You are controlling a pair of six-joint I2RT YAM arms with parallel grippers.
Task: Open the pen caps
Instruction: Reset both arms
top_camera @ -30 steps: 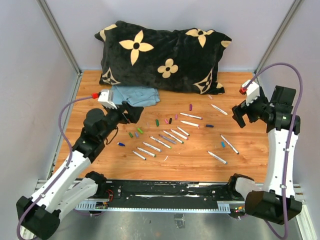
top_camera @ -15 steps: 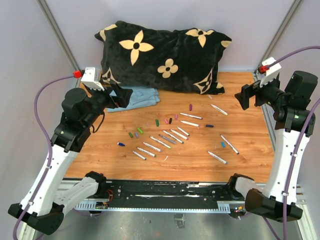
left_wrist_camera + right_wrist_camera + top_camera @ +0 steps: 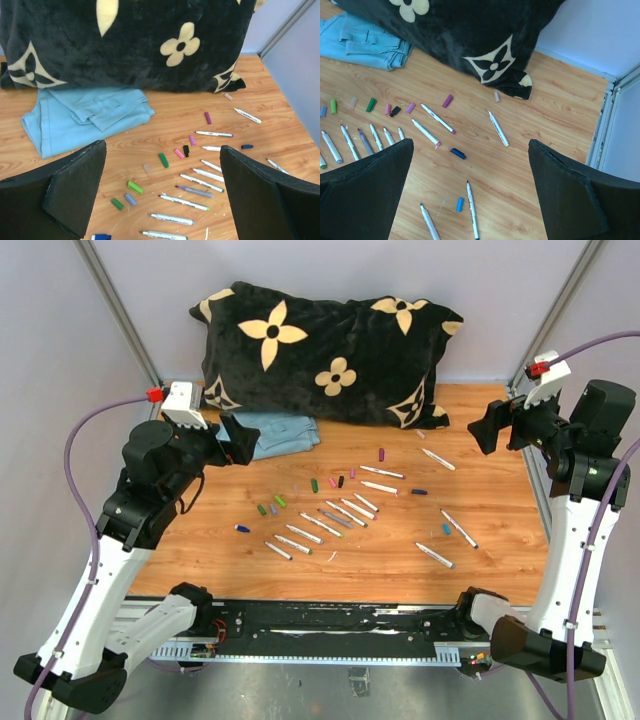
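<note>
Loose pen caps lie scattered over the wooden table (image 3: 500, 530): a green one (image 3: 163, 160), pink (image 3: 179, 153), black (image 3: 186, 150), purple (image 3: 208, 118), dark blue (image 3: 458, 153) and light blue (image 3: 460, 204). Uncapped white and grey pens (image 3: 340, 512) lie in a slanted row among them, tips bare. My left gripper (image 3: 238, 438) hangs high over the table's left side, open and empty (image 3: 162, 145). Held high at the right edge, my right gripper (image 3: 487, 427) is open too, with nothing between its fingers (image 3: 471, 142). Neither touches a pen or cap.
A black pillow with cream flowers (image 3: 330, 350) fills the back of the table. A folded light-blue cloth (image 3: 280, 432) lies in front of its left end. Grey walls and metal posts close in both sides.
Both arms have risen and drawn outward: the left gripper left its high spot near the blue cloth and went further up and left, the right gripper went up and right. Both stayed open.
</note>
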